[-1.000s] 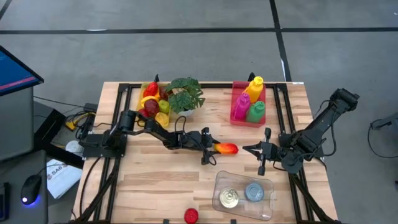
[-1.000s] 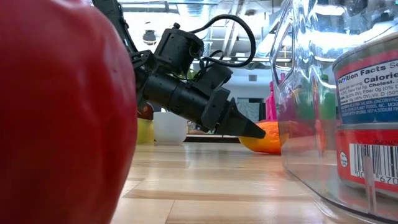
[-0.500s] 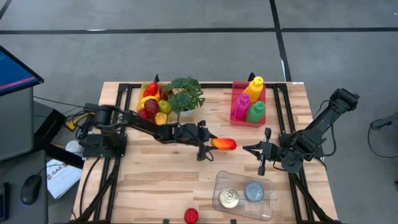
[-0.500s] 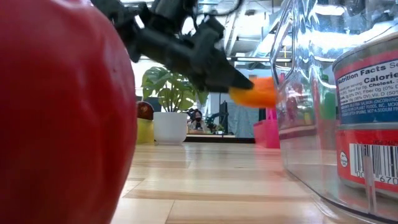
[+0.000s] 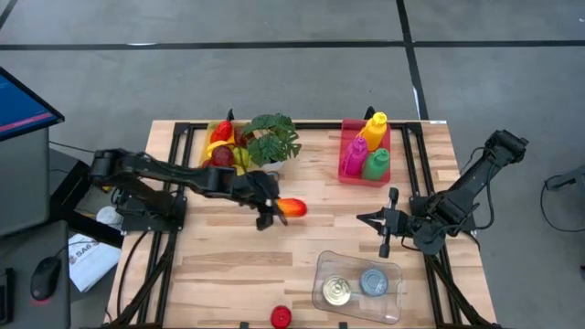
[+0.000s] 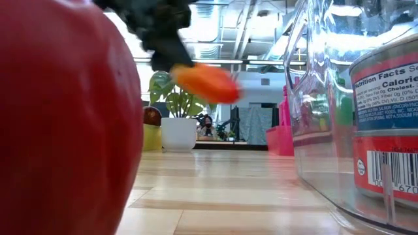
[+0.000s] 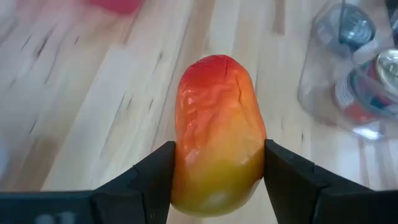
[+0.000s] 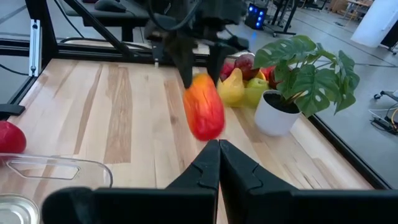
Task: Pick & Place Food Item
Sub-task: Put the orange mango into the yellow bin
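Orange-red mango [image 7: 217, 130] clamped between the two dark fingers [image 7: 152, 180] of the left gripper [image 5: 268, 212], jaws about half spread around the fruit's thicker end, red tip sticking out ahead. Carried clear of the table [image 5: 228, 265], near the potted plant [image 5: 271, 142] and the heap of fruit [image 5: 224, 146] at the back left. Right gripper [image 5: 388, 222] parked at the right side, fingers pressed together, holding nothing. Probably mid-carry toward a drop spot; which one, not clear from the views. To do this well: keep the squeeze steady, since the smooth rounded skin could slide forward out of the fingers. Travel level, no sharp swings. Stay above the plant's leaves and wide of the clear tub [image 5: 358, 288] with the cans. Lower until the fruit nearly rests, then release, so no rolling.
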Available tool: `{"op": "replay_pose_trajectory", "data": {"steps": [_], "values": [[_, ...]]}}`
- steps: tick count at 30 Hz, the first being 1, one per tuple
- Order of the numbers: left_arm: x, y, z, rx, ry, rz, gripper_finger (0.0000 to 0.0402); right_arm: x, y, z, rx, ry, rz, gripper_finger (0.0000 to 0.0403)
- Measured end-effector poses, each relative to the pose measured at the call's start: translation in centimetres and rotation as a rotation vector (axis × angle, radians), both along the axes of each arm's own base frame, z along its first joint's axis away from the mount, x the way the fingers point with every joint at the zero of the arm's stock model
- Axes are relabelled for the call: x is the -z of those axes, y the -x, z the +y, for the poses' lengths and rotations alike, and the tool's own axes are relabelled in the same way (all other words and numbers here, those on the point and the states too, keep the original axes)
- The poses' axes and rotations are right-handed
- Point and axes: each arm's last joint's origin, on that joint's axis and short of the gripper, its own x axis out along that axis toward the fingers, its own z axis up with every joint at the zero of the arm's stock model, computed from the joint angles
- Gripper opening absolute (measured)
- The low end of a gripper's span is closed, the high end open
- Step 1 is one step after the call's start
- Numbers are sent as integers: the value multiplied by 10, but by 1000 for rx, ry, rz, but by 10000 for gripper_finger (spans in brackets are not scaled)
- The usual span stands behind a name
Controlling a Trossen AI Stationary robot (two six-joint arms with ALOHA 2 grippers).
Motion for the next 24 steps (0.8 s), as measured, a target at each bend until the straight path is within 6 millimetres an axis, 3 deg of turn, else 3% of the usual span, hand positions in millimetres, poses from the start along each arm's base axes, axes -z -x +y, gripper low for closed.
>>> {"op": "replay_pose_trajectory", "data": {"steps": [14,18,24], "values": [[-29,73,7,-353,94,221,202,1,0,0,0,4,6,0],[-36,98,12,-501,41,257,199,1,0,0,0,7,8,0],[-53,125,23,-698,-125,164,202,1,0,0,0,7,7,0]]}}
